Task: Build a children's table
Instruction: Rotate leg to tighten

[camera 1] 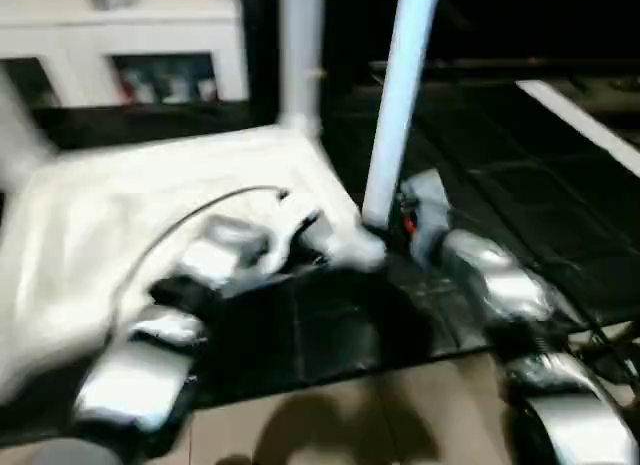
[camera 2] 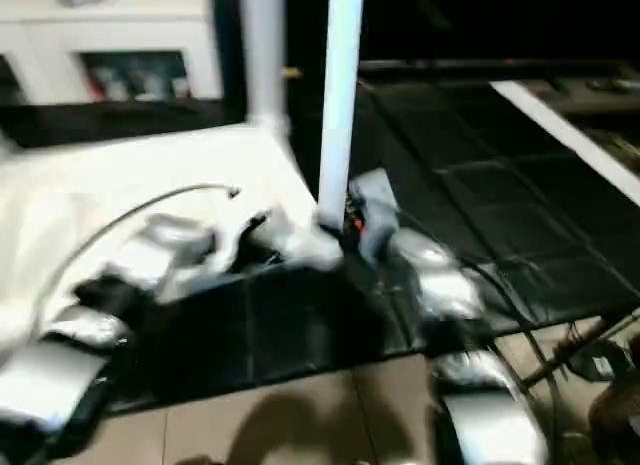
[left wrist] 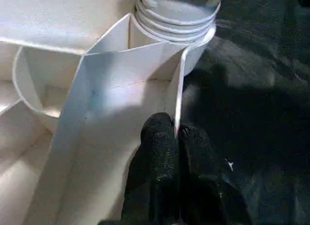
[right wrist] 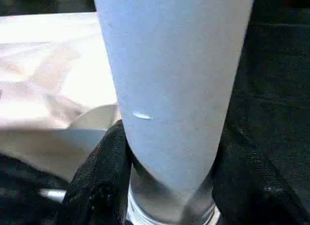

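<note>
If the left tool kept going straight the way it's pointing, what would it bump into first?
Probably the threaded base of the leg in the table's corner. The left tool, shut on a thin rib, points along it toward that leg. Depth is unclear.

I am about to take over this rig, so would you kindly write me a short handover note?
Left gripper: shut, pinching a thin rib of the table's underside beside the near corner socket.
Right gripper: fingers on both sides of the near leg, low down, holding it.
The table lies upside down on the dark mat.
Done: far leg stands upright.
Left: seat the near leg; other corners cannot be judged.
</note>
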Controlling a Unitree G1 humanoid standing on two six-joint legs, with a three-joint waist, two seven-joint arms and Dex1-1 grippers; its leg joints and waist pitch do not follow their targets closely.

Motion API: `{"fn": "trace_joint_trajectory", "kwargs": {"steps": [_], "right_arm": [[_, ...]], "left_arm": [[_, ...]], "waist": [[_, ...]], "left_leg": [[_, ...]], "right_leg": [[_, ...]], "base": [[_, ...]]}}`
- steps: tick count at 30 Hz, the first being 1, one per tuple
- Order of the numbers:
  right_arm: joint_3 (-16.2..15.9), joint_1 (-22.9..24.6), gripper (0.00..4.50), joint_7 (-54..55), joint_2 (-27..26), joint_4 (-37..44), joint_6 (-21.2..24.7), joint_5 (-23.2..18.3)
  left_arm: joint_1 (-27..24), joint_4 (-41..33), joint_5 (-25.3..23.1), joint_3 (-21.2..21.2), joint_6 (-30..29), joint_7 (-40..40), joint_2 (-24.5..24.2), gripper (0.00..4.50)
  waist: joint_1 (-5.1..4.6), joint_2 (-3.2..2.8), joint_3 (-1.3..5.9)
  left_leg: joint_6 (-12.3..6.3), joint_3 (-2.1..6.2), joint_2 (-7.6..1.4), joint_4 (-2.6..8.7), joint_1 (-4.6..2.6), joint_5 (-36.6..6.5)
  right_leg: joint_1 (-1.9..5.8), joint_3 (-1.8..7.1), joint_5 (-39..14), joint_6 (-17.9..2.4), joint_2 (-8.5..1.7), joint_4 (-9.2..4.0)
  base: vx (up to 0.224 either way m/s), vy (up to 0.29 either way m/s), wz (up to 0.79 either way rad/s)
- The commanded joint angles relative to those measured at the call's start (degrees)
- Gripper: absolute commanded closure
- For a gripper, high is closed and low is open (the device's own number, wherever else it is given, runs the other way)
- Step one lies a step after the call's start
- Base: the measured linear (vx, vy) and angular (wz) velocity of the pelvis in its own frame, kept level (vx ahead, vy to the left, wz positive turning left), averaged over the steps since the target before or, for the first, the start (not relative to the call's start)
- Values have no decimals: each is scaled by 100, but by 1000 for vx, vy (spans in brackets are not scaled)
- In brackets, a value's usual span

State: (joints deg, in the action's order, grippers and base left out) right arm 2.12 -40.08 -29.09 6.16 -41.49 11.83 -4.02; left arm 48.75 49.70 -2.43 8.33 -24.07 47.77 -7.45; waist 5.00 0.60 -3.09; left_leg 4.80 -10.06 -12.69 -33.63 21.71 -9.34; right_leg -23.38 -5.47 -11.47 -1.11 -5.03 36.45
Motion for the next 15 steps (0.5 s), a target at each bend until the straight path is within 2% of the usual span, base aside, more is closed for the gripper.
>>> {"fn": "trace_joint_trajectory", "kwargs": {"steps": [1, 2, 3, 4, 5, 7, 8, 9, 14, 15], "right_arm": [[-696, 101, 217, -435, -485, -66, -62, 148], [-687, 145, 184, -568, -506, -15, -81, 97], [-633, 178, 184, -609, -540, 30, -66, 40], [-581, 190, 182, -610, -571, 47, -42, -6], [-560, 191, 182, -590, -592, 43, -42, -15], [-606, 225, 145, -627, -541, 60, -106, 4], [-605, 244, 136, -660, -507, 75, -129, -25], [-600, 252, 134, -675, -491, 79, -141, -45], [-486, 414, 79, -1146, -217, 239, -318, -164], [-513, 484, 79, -1379, -80, 326, -453, -170]], "left_arm": [[377, -416, 298, -223, 140, -259, 235, 450], [346, -451, 269, -195, 156, -221, 217, 450], [321, -485, 220, -174, 152, -200, 198, 450], [310, -506, 190, -167, 140, -193, 185, 450], [299, -517, 144, -152, 132, -213, 172, 450], [255, -537, 65, -81, 177, -159, 98, 450], [227, -555, 48, -46, 198, -104, 54, 450], [211, -566, 41, -27, 206, -77, 30, 450], [17, -660, -86, 302, 556, 489, -317, 450], [-35, -679, -99, 353, 664, 678, -417, 450]], "waist": [[61, 39, 486], [70, 52, 485], [84, 37, 491], [79, 55, 486], [74, 44, 476], [70, 37, 463], [72, 10, 456], [68, 19, 450], [66, 10, 454], [66, -1, 455]], "left_leg": [[-411, -8, 11, 268, -25, -221], [-469, -11, 6, 267, -35, -201], [-606, -8, -3, 259, -37, -118], [-649, -13, -1, 256, -30, -102], [-672, -6, -12, 264, -32, -137], [-635, -9, -25, 274, -50, -295], [-581, -9, -35, 284, -60, -421], [-532, -12, -34, 289, -59, -501], [-494, -2, -45, 298, -53, -578], [-487, 0, -50, 300, -58, -554]], "right_leg": [[421, 291, 529, -1425, -300, -340], [414, 289, 624, -1452, -298, -337], [419, 284, 812, -1519, -305, -315], [418, 281, 839, -1532, -299, -315], [416, 277, 773, -1546, -308, -321], [409, 277, 528, -1539, -318, -348], [403, 281, 353, -1520, -330, -371], [408, 285, 261, -1495, -329, -378], [421, 290, 308, -1476, -329, -372], [411, 291, 364, -1489, -328, -359]], "base": [[0, 0, 0], [0, 0, 0], [0, 0, 0], [0, 0, 0], [0, 0, 0], [0, 0, 0], [0, 0, 0], [0, 0, 0], [0, 0, 0], [0, 0, 0]]}}
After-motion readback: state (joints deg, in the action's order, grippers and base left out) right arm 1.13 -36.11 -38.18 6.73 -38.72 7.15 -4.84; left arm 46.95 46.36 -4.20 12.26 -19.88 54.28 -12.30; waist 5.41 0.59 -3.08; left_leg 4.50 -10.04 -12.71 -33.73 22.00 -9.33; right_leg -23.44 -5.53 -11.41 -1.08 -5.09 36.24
